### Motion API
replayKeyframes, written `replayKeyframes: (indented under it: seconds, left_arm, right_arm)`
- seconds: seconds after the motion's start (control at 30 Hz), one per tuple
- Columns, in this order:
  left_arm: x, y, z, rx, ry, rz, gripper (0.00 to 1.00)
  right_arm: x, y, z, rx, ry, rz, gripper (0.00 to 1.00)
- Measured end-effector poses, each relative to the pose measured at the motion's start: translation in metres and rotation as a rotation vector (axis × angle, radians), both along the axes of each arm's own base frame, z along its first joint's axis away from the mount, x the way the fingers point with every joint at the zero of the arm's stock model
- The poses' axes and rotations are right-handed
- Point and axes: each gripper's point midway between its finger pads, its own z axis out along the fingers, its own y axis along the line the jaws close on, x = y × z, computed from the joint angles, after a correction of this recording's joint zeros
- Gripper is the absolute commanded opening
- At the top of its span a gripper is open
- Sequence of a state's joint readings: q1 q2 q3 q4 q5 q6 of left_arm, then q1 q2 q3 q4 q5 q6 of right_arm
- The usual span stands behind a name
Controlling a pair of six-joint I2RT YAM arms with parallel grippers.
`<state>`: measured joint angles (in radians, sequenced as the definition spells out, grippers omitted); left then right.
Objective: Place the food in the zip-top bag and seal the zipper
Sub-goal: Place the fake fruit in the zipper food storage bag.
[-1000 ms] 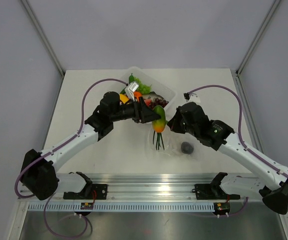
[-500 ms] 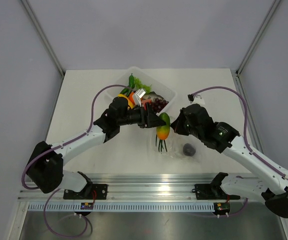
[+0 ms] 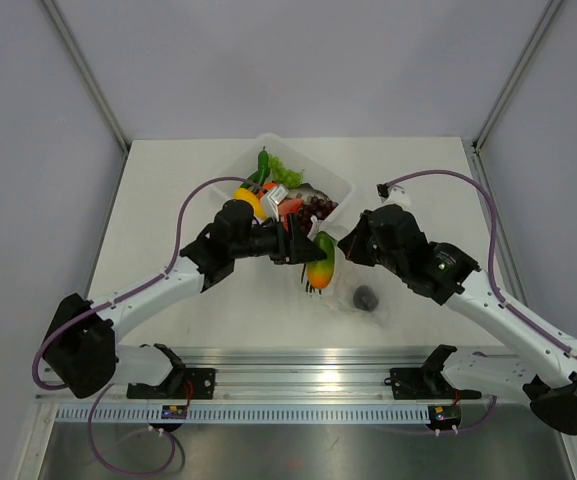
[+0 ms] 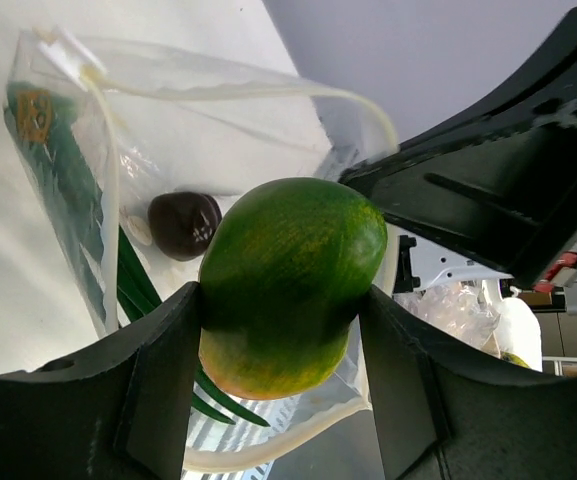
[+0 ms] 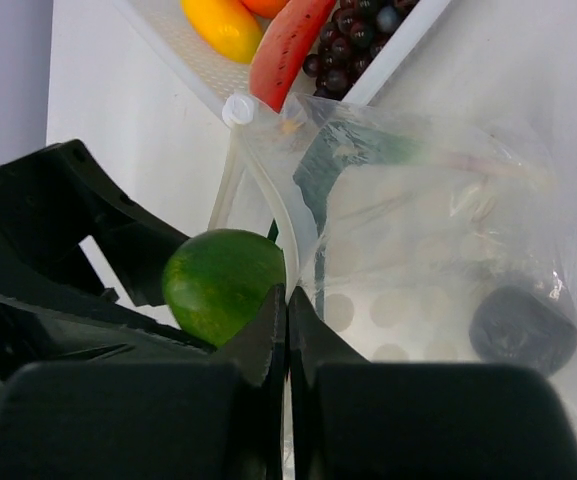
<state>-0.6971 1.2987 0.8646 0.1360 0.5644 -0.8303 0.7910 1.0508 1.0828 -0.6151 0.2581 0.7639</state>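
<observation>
Clearly crinkly bag (image 5: 428,280) gapes; green-orange fruit (image 4: 288,280), perhaps mango, at mouth.

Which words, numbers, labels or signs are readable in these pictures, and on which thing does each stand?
None reads as text.
Gold square mark on something dark green in the zip-top bag: too blurred.
Orange stickers on the front rail: too small.
White tag on the left arm's wrist: too small.
</observation>
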Motion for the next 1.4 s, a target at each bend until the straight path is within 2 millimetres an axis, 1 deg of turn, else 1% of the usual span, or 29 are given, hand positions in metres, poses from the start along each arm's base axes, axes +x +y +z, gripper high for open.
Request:
replayKeyframes:
  seconds: [0.1, 0.3, 0.33, 0.37, 0.4, 0.43, 0.5, 0.53, 0.57, 0.6, 0.7, 0.8, 0.93, 1.0, 1.1, 1.2, 1.33, 1.4]
  left_arm:
    - [0.000, -0.002, -0.010, 0.024, 0.026, -0.005, 0.00]
    - [0.001, -0.017, -0.039, 0.075, 0.088, -0.030, 0.01]
    - [0.001, -0.019, -0.044, 0.083, 0.100, -0.035, 0.12]
    - [0.001, -0.022, -0.047, 0.090, 0.112, -0.040, 0.44]
    - [0.002, -0.024, -0.050, 0.095, 0.118, -0.044, 0.54]
    - [0.003, -0.027, -0.050, 0.100, 0.123, -0.049, 0.70]
    - [0.003, -0.030, -0.050, 0.111, 0.117, -0.057, 0.83]
    - [0.003, -0.030, -0.049, 0.116, 0.109, -0.061, 0.86]
    - [0.003, -0.030, -0.047, 0.120, 0.100, -0.065, 0.94]
    - [0.002, -0.029, -0.045, 0.129, 0.090, -0.068, 0.96]
    - [-0.001, -0.022, -0.040, 0.156, 0.071, -0.070, 0.97]
    - [-0.009, -0.011, -0.028, 0.178, 0.030, -0.076, 0.97]
    - [-0.023, 0.008, -0.010, 0.202, -0.040, -0.080, 0.96]
    - [-0.031, 0.020, -0.001, 0.222, -0.074, -0.075, 0.98]
    - [-0.035, 0.039, 0.008, 0.266, -0.131, -0.040, 0.99]
    - [-0.029, 0.059, 0.011, 0.337, -0.192, 0.034, 0.99]
    - [-0.008, 0.083, 0.010, 0.456, -0.249, 0.137, 0.99]
    - [0.004, 0.092, 0.014, 0.501, -0.265, 0.170, 0.99]
  right_arm:
    - [0.003, 0.004, 0.005, 0.011, -0.008, 0.003, 0.00]
    - [0.011, 0.019, 0.007, 0.031, -0.009, 0.024, 0.00]
    - [0.011, 0.020, 0.006, 0.034, -0.006, 0.030, 0.00]
    - [0.011, 0.022, 0.006, 0.035, -0.004, 0.033, 0.00]
    - [0.011, 0.023, 0.006, 0.037, -0.003, 0.035, 0.00]
    - [0.012, 0.023, 0.006, 0.038, -0.003, 0.034, 0.00]
    - [0.012, 0.023, 0.006, 0.040, -0.004, 0.034, 0.00]
    - [0.012, 0.023, 0.006, 0.041, -0.005, 0.033, 0.00]
    - [0.012, 0.023, 0.006, 0.040, -0.005, 0.033, 0.00]
    - [0.012, 0.023, 0.007, 0.041, -0.006, 0.033, 0.00]
    - [0.011, 0.022, 0.008, 0.043, -0.011, 0.031, 0.00]
    - [0.011, 0.021, 0.009, 0.044, -0.013, 0.029, 0.00]
    - [0.011, 0.021, 0.009, 0.044, -0.014, 0.028, 0.00]
    - [0.011, 0.021, 0.009, 0.044, -0.014, 0.028, 0.00]
    - [0.011, 0.021, 0.009, 0.043, -0.013, 0.028, 0.00]
    - [0.011, 0.021, 0.009, 0.044, -0.013, 0.029, 0.00]
    - [0.011, 0.021, 0.009, 0.042, -0.014, 0.031, 0.00]
    - [0.011, 0.021, 0.009, 0.038, -0.014, 0.032, 0.00]
